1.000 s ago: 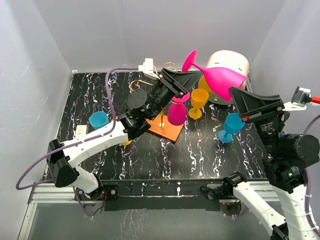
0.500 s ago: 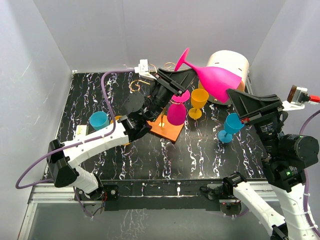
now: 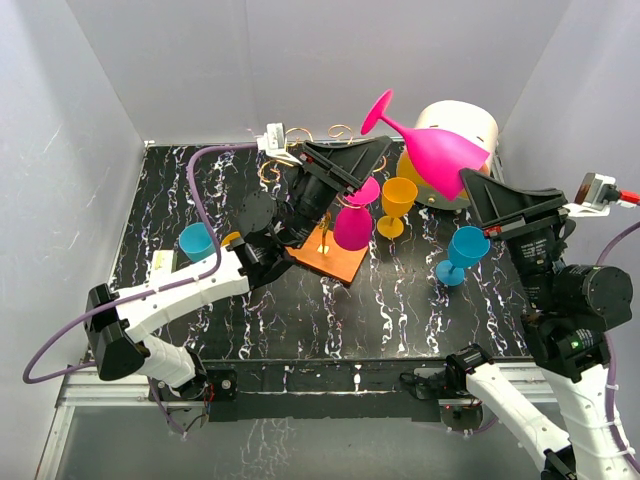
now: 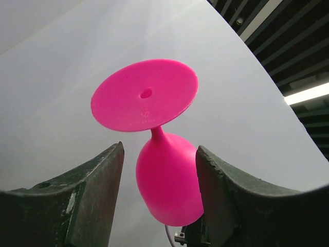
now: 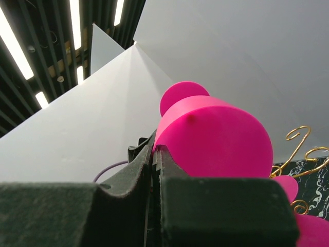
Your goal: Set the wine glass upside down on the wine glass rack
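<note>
Right fingers [image 5: 92, 216] clamp the wine glass [image 3: 440, 158] at its rim, left fingers [image 4: 92, 206] spread: handover step; next, likely close the left fingers on its stem and let go with the right.

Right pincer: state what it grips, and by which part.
The large pink plastic wine glass, tilted in the air; the shut right pincer pinches the rim of its bowl.

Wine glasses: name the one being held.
The pink glass tilted in the air, rim pinched by the right gripper. The other pink one sits upside down on the rack.
</note>
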{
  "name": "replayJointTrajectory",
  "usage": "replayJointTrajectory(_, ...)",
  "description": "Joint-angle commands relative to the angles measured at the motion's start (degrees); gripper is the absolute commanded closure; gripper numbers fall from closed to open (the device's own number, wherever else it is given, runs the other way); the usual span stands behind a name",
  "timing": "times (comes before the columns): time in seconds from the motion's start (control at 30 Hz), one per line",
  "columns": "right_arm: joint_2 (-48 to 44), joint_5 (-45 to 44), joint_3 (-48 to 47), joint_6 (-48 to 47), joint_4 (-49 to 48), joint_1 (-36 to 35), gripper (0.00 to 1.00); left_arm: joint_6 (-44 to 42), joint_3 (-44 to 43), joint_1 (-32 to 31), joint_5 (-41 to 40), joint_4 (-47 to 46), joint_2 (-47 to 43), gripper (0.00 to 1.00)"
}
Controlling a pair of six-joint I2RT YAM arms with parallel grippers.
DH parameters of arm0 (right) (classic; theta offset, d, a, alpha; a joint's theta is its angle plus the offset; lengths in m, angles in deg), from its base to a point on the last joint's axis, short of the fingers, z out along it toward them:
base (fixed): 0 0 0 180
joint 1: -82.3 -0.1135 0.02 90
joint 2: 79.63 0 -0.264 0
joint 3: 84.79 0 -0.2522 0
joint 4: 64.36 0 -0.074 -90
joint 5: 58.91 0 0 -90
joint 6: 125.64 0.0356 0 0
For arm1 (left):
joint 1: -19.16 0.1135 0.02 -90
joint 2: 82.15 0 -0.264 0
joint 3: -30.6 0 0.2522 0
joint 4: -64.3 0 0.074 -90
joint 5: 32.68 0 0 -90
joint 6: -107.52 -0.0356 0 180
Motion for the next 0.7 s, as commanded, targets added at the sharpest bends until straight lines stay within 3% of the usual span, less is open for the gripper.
replayJointTrajectory(0.0,0.75,3.14,-0.82,1.23,-3.03,-0.16,1.0,-3.96,-2.22,-0.29,-1.8,-3.15,-2.88,0.41)
replayJointTrajectory(0.33,1.27,8.08,0.48,2.55,-5.51,-0.12,1.0,-5.01,-4.81,-0.33,-1.66,-4.72,-2.21,0.38)
replayJointTrajectory(0.67,-0.01,10.72,2.52,2.7,-7.14,-0.17,1.0,-5.32,-11.42,-0.29,0.11,-10.23,3.48,0.51)
